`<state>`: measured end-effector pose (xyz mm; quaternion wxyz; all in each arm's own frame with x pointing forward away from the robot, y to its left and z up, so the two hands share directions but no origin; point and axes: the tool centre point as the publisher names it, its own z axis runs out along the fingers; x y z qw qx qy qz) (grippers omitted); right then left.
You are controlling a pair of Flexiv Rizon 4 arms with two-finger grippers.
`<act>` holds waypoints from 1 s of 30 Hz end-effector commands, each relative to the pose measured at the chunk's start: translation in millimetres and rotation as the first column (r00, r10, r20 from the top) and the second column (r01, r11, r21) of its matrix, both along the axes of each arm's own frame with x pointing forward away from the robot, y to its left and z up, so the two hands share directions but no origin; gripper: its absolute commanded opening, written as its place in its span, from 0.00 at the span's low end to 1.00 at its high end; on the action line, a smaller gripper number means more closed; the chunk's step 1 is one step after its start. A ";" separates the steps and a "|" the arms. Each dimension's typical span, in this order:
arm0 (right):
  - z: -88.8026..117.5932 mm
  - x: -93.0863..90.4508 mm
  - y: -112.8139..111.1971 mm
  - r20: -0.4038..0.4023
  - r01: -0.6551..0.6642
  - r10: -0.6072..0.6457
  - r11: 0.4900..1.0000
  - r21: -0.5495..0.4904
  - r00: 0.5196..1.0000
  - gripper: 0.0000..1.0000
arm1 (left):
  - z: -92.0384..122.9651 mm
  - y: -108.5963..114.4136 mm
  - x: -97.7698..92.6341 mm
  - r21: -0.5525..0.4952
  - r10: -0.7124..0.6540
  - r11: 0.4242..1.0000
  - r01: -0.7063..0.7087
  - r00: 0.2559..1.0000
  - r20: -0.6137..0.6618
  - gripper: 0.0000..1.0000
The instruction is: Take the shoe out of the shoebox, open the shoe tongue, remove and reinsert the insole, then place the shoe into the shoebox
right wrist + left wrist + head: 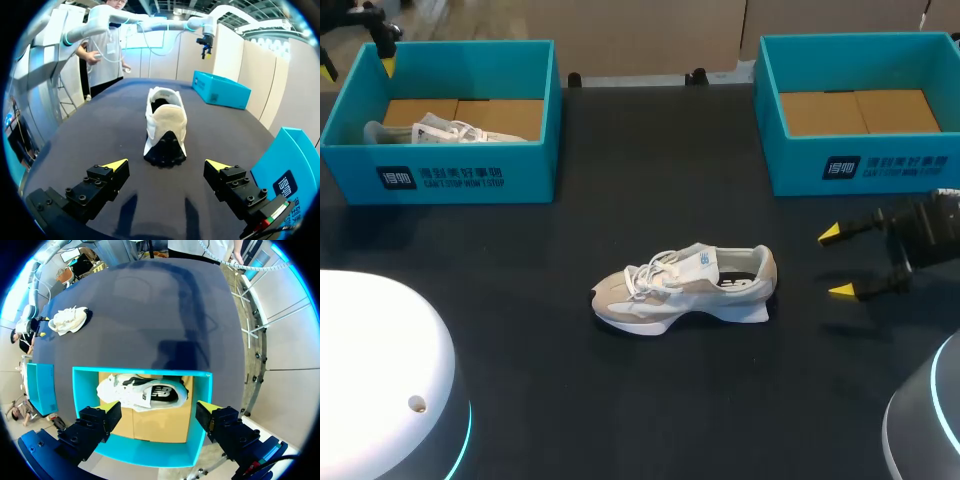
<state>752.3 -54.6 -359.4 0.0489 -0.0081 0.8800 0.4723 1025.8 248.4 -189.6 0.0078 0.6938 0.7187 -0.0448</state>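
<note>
A beige and white shoe stands upright mid-table, toe toward my left; in the right wrist view the shoe lies just ahead, heel toward me. My right gripper stands open beside the heel, touching nothing. A second white shoe lies in the left teal shoebox. High above that box hangs my left gripper, open and empty.
A second teal shoebox stands at the back right with only cardboard inside. Dark tabletop surrounds the shoe on all sides.
</note>
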 end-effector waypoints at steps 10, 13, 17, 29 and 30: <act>0.3 0.2 1.1 0.000 0.001 -0.001 1.000 -0.003 1.000 1.00 | 0.5 0.1 0.3 0.003 -0.001 1.000 0.001 1.000 -0.001 1.00; 0.3 0.2 1.1 0.000 0.001 -0.001 1.000 -0.003 1.000 1.00 | 0.5 0.1 0.3 0.003 -0.001 1.000 0.001 1.000 -0.001 1.00; 0.3 0.2 1.1 0.000 0.001 -0.001 1.000 -0.003 1.000 1.00 | 0.5 0.1 0.3 0.003 -0.001 1.000 0.001 1.000 -0.001 1.00; -12.8 4.0 24.1 -0.015 0.019 -0.019 1.000 0.010 1.000 1.00 | 0.5 0.1 0.3 0.003 -0.001 1.000 0.001 1.000 -0.001 1.00; -13.7 4.7 27.1 -0.017 0.021 -0.020 1.000 0.013 1.000 1.00 | 0.5 0.1 0.3 0.003 -0.001 1.000 0.001 1.000 -0.001 1.00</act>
